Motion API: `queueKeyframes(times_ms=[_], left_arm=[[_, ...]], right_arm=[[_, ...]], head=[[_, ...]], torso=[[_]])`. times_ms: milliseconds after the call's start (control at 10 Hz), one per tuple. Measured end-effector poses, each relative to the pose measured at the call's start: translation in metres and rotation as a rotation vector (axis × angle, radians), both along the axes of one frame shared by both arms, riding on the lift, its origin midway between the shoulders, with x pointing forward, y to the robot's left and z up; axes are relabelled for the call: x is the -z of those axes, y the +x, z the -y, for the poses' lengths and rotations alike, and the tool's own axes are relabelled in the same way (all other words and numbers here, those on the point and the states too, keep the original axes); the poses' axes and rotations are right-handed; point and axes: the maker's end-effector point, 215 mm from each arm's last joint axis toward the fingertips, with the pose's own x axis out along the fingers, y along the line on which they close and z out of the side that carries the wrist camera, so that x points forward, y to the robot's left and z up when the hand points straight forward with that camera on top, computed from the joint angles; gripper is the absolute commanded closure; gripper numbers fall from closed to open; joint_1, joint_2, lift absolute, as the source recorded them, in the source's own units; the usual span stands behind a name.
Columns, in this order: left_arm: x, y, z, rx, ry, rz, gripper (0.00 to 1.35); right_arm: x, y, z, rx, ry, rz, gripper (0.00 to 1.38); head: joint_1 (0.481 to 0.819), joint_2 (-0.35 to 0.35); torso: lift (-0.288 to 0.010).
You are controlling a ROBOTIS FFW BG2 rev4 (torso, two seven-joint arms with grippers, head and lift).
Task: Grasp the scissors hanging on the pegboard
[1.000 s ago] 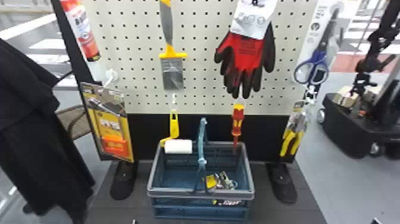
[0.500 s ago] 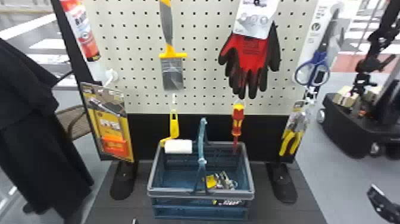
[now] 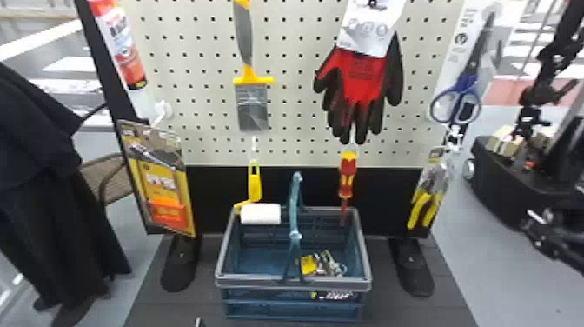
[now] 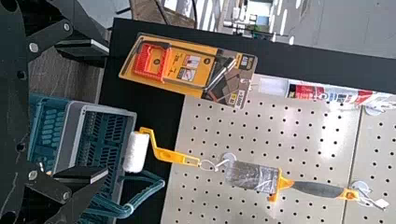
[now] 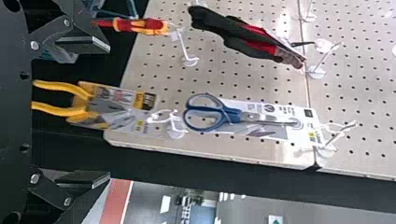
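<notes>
Hanging scissors [image 5: 224, 115] face the right end effector [image 5: 93, 111], apart.

One scissors [image 5: 233, 115], one pliers [image 3: 428, 191], one screwdriver [image 3: 346, 176], one basket [image 3: 339, 282], one roller [image 3: 260, 214].

Left claw [image 4: 108, 110], right claw [image 5: 109, 111] — both agape

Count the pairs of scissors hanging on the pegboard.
1. The blue-handled scissors hang on their card at the upper right corner of the pegboard, right of the red glove and above the yellow-handled pliers. The board's top is cut off, so more could hang higher.
</notes>
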Motion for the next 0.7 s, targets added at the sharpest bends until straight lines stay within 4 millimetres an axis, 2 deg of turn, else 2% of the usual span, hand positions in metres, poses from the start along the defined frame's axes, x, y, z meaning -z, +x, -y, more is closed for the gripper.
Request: queueKeyframes(times_ms=[500,700], left_arm=[[-0.002,0.005,0.006,0.017,-0.009,0.01,0.37],[-0.003,0.007,0.011,0.031,-0.018,0.018,0.37]], right_arm=[[-0.037,0.048,0.022,-0.012,0.024,0.052,0.31],[-0.06,0.071,0.027,-0.017,0.029,0.087,0.31]], head=[[0.549,0.0],[0.549,0.0]], torso=[[-0.1],[-0.1]])
